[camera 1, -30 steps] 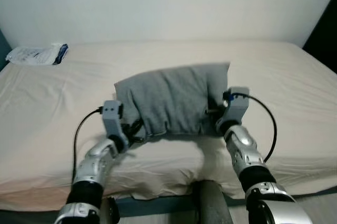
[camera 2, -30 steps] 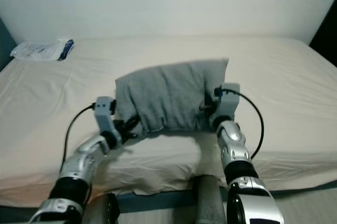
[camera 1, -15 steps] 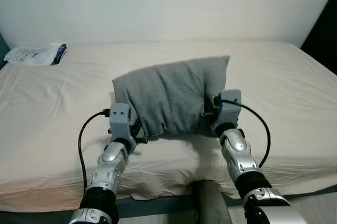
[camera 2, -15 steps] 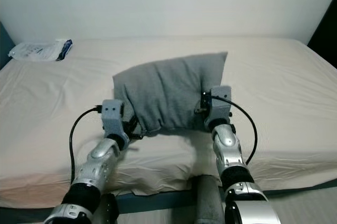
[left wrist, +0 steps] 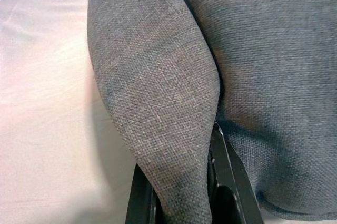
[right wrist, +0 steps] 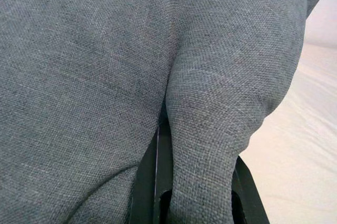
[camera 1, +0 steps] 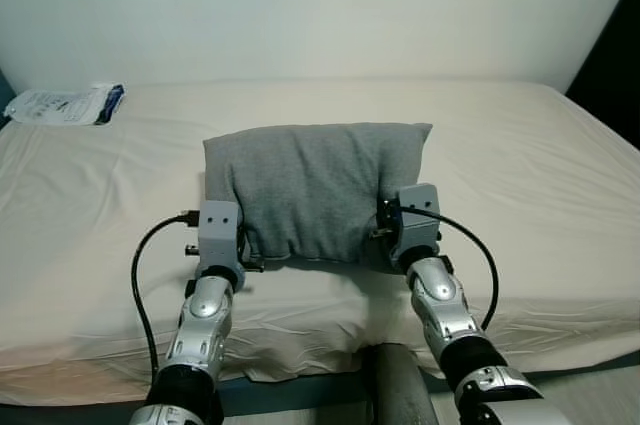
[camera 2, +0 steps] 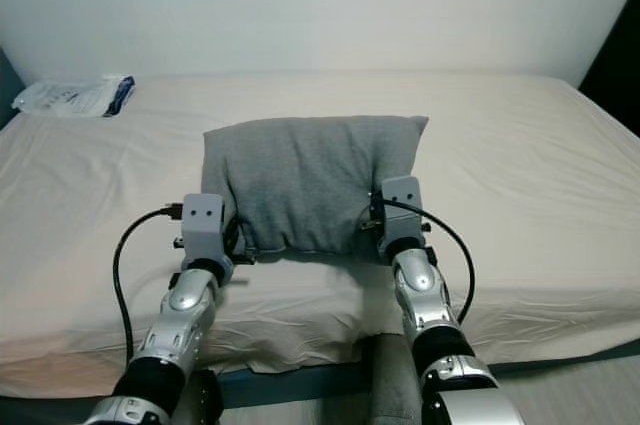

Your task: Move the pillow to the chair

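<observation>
Pinching folds of the grey pillow (camera 1: 315, 190), the left hand (left wrist: 181, 195) and right hand (right wrist: 197, 192) hold it above the bed (camera 1: 520, 165).

no readable text, labels, brands or numbers anywhere

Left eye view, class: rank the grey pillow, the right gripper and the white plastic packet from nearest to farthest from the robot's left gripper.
1. The grey pillow: pinched in the left gripper, at its left edge.
2. The right gripper: across the pillow, clamped on its right edge.
3. The white plastic packet: far back-left corner of the bed.
</observation>
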`<state>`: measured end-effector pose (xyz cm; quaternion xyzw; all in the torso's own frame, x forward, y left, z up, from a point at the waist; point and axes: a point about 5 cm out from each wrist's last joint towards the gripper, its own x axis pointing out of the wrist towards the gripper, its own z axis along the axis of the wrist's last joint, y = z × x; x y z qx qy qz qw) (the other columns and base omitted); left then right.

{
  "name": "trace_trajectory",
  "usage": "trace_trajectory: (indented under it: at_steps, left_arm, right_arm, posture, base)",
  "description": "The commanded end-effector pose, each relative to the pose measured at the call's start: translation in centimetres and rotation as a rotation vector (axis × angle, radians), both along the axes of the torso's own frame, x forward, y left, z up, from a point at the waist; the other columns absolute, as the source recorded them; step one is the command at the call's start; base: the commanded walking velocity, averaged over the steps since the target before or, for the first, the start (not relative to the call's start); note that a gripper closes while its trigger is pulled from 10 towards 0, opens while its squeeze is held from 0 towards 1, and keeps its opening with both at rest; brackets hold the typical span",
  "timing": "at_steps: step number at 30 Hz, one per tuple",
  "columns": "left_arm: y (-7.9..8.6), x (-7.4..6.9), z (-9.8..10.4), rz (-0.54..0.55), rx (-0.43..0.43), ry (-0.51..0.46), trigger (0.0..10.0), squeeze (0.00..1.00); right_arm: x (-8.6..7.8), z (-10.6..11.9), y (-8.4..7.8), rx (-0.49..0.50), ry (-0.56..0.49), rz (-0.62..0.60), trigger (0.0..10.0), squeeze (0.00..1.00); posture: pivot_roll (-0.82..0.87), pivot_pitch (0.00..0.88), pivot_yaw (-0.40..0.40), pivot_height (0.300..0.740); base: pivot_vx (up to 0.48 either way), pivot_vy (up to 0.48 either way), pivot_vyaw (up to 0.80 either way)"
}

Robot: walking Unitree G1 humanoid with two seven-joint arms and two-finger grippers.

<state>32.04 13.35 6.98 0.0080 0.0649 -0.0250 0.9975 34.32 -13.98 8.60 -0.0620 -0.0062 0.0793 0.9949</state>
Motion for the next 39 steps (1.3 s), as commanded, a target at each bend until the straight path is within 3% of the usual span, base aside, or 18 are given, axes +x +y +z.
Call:
trace_trajectory:
  at_steps: [1,26,39]
  left_arm:
    - [-1.7,0.4,1.2,-0.087,0.014,-0.065,10.0,0.00]
    - [-1.7,0.5,1.1,-0.093,0.012,-0.066,10.0,0.00]
    - [-0.8,0.3,1.2,-0.059,0.006,-0.082,10.0,0.00]
  right_arm:
    - [0.2,0.4,1.0,-0.019,-0.022,0.042,10.0,0.00]
    - [0.5,0.6,1.3,0.004,-0.013,0.044,10.0,0.00]
    - [0.7,0.8,1.4,0.021,-0.020,0.056,10.0,0.00]
  posture:
    - [-0.02,0.000,-0.075,0.546]
    - [-0.01,0.000,-0.080,0.626]
    - [0.01,0.000,-0.084,0.671]
  base:
    - [0.000,0.000,0.00]
    - [0.000,0.000,0.00]
    - [0.000,0.000,0.00]
